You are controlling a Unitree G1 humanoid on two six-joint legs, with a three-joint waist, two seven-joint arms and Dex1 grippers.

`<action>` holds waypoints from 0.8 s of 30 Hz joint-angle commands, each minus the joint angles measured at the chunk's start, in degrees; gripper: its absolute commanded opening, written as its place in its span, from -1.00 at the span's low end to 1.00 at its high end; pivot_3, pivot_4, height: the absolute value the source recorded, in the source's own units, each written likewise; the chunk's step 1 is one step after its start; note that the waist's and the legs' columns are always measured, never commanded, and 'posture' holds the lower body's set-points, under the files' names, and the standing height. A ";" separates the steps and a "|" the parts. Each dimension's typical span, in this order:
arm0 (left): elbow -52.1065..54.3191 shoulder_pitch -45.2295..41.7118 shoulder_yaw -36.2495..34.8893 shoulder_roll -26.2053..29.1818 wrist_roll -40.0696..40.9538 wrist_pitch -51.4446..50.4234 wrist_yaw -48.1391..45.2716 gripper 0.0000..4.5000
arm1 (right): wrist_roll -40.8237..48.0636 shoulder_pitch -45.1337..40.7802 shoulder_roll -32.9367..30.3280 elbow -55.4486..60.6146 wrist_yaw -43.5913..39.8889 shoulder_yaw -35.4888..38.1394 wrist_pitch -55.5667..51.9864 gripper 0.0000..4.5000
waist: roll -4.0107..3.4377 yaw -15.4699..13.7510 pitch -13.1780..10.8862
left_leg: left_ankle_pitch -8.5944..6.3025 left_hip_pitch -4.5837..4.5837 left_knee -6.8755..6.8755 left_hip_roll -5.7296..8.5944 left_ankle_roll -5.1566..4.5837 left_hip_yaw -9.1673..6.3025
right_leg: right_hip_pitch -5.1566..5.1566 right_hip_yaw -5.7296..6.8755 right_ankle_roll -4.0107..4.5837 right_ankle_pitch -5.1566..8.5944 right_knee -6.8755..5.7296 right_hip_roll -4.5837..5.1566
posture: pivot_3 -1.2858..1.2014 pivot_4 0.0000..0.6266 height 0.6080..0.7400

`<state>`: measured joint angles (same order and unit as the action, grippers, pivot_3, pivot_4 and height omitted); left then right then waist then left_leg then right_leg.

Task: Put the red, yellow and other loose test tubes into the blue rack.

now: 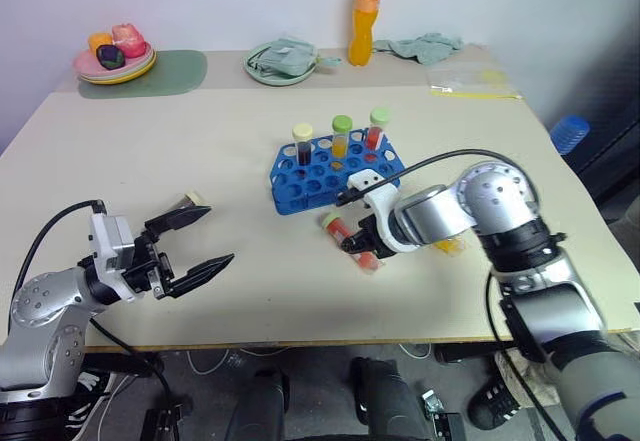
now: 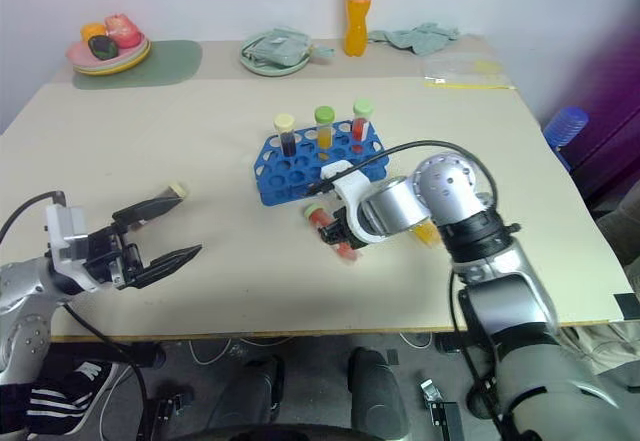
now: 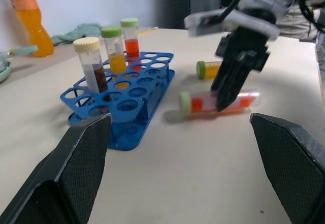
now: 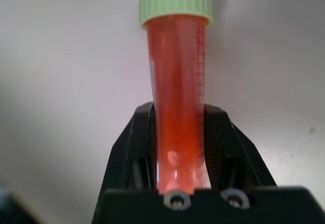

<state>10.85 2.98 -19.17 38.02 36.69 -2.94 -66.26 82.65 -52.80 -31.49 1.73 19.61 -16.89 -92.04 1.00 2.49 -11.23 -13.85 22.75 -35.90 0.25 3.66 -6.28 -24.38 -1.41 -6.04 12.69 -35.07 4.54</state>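
1. Check the right gripper [image 1: 362,246]: its two black fingers [image 4: 133,148] are closed on the red test tube [image 4: 176,97], clamping its lower half, with the green cap pointing away from the wrist.
2. Note the tube's position: it lies nearly flat at the table [image 1: 200,161] surface, just in front of the blue rack [image 1: 300,176]. From these views you cannot tell whether it has cleared the tabletop.
3. Read this as the pick step for the red tube: the grasp is made, the transfer is not yet done.
4. Locate the yellow test tube [image 3: 212,69]: it lies loose on the table just behind the right gripper, partly hidden by the arm in the head views.
5. Check the rack: three capped tubes [image 1: 342,133] stand in its back row; the front rows are free.
6. Check the left gripper [image 1: 195,241]: it hovers well to the left of the rack with jaws spread wide and nothing in them.
7. For the next move, judge it to call for lifting the tube, turning it upright with the cap on top, and aligning its bottom over a free hole before lowering.
8. Watch for a tilted tube catching the rack's top plate or nudging the standing tubes.
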 commanded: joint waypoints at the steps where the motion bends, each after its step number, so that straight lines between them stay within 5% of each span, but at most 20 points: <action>1: 0.67 0.05 -1.75 0.33 0.42 0.93 0.25 1.00 | -9.89 2.70 -4.75 16.12 -20.90 3.45 14.62 -0.66 | 0.00 -0.02 0.00 | 0.00 0.02 0.01 0.00 -0.01 0.00 | -0.04 0.00 -0.06 0.04 0.00 0.00 | 0.03 -0.52 1.00; 8: 0.87 -0.43 -2.23 0.78 1.01 0.19 0.53 1.00 | -22.66 19.62 -0.33 21.45 -34.15 17.76 41.37 -0.66 | 0.06 -0.18 0.03 | -0.03 0.10 -0.06 -0.01 -0.03 0.04 | -0.03 0.02 -0.24 0.12 0.09 0.02 | 0.03 -0.52 1.00; 17: -1.58 -6.41 -0.05 0.70 1.04 -1.53 0.81 1.00 | -60.65 22.36 12.15 4.90 -28.02 13.72 80.34 -0.66 | 0.05 -0.06 0.03 | -0.03 0.02 -0.03 -0.02 -0.02 0.04 | -0.03 0.01 0.01 -0.03 0.05 -0.02 | 0.03 -0.52 1.00; 24: -4.59 -10.43 0.91 0.01 0.76 -2.15 0.37 1.00 | -72.91 19.94 21.58 -12.84 -23.14 15.50 102.43 -0.66 | 0.02 0.09 0.01 | -0.02 -0.02 0.04 -0.01 -0.02 0.05 | -0.04 -0.02 0.01 -0.06 -0.02 -0.04 | 0.03 -0.52 1.00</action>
<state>5.70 -7.02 -18.45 38.03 37.18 -4.98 -65.86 11.97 -30.87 -10.59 -10.07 -4.64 -2.86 4.75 1.02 2.58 -11.22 -13.86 22.71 -35.86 0.24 3.64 -6.23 -24.42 -1.44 -6.03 12.64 -35.11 4.50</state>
